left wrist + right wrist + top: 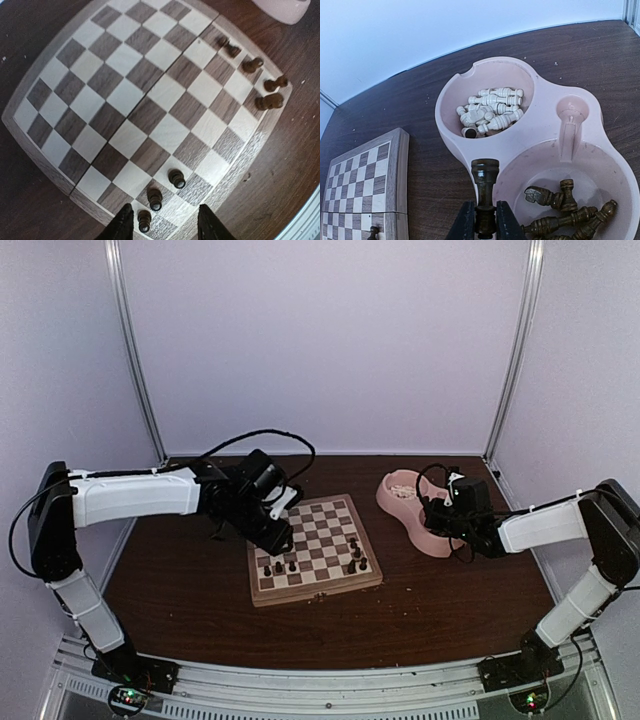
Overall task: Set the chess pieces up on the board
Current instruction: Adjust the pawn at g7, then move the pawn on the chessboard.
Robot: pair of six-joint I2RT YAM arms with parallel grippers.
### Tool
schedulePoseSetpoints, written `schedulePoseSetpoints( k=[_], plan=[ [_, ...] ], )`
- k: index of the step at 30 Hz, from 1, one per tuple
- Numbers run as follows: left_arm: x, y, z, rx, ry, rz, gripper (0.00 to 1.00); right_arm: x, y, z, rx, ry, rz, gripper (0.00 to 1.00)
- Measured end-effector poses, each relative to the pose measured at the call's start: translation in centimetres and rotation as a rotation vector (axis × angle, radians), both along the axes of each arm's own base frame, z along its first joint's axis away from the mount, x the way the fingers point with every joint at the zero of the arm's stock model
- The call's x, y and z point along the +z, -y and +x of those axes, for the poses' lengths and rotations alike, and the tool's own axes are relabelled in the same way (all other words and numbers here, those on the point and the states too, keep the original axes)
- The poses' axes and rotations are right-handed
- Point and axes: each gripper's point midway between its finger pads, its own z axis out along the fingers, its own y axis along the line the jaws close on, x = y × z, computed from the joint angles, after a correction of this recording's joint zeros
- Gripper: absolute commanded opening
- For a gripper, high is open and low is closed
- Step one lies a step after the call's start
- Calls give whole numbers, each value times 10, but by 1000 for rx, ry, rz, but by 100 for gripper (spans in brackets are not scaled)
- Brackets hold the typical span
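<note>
step in hand: placing dark pieces on the board [150,100]. the left gripper [165,226] has its fingers apart above the board, near a small dark piece [144,220] standing on the second row in from the edge (two more stand beside it). the right gripper [484,220] is clamped on a tall dark piece [485,182] above the pink bowl [547,125]. next move: raise the left arm clear without tipping, then carry the tall piece to its square.

a dark brown wood-grain table [450,610] with a few pale specks carries two things: the square checked board [315,540], lying flat a little left of the middle (its light frame turned slightly against the table's edges), and a pink double bowl [390,505] to its right, toward the back. they sit near each other but apart, with bare tabletop between.
</note>
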Motion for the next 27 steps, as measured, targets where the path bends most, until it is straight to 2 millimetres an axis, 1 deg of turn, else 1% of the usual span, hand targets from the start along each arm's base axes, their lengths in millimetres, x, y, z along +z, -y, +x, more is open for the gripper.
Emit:
schedulePoseSetpoints(
  k=[2,3,4,5,6,7,10,13,16,17,19,22,24,27],
  plan=[
    [18,5,7,6,39,-28,48,0,0,0,1,0,0,0],
    [26,7,11,11,57,-38,58,0,0,0,1,0,0,0],
    [34,10,17,26,80,-48,72,0,0,0,1,0,0,0],
    [42,11,24,51,104,-57,90,0,0,0,1,0,0,0],
    [47,11,29,69,124,-57,97,0,0,0,1,0,0,0],
    [55,10,36,116,148,-64,97,0,0,0,0,-1,0,0],
    [62,10,47,181,160,-110,98,0,0,0,0,0,0,0],
    [61,15,55,209,105,-193,98,0,0,0,-1,-1,-1,0],
    [54,17,64,246,50,-232,98,-1,1,0,-5,-2,-4,0],
    [52,20,65,253,22,-240,98,-1,2,0,-7,-3,-6,0],
    [51,35,69,249,-24,-271,97,-1,2,0,-9,-5,-7,0],
    [52,55,70,235,-82,-312,89,-1,2,0,-9,-4,-5,0],
    [51,63,68,240,-114,-323,85,-1,2,0,-10,-5,-2,0],
    [47,76,67,259,-157,-333,83,-1,2,0,-9,-6,-2,0]
  ],
)
